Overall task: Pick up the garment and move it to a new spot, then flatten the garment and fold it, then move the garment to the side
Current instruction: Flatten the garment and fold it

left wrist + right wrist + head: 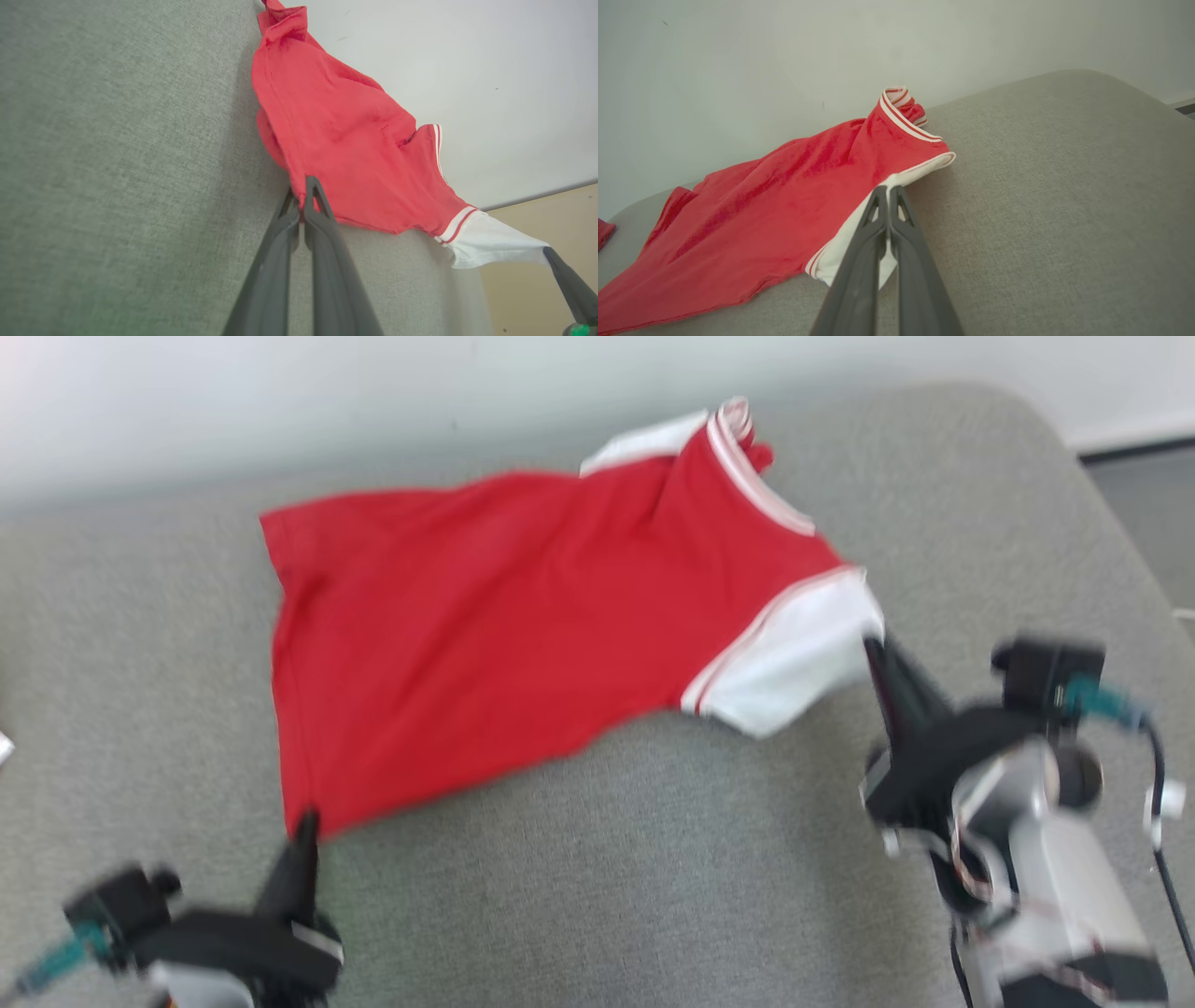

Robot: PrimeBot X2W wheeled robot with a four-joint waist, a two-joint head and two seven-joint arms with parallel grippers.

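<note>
A grey upholstered seat [653, 859] meets a white wall [280, 401]. The red T-shirt [485, 635] lies lengthwise across the seat, hem left and collar [747, 467] right. The left gripper [306, 821] pinches its hem corner, the right gripper [873, 649] its white sleeve [794, 663].

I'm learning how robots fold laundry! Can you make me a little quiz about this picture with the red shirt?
1. True or false: the left gripper and the right gripper are both shut on the red fabric shirt with white sleeves.
2. Which part does the right gripper pinch? A. the striped collar B. a white sleeve C. the red bottom hem
3. Fill the gap: the padded fabric surface beneath the shirt is coloured ____.
Key: 1 true; 2 B; 3 grey.
</note>
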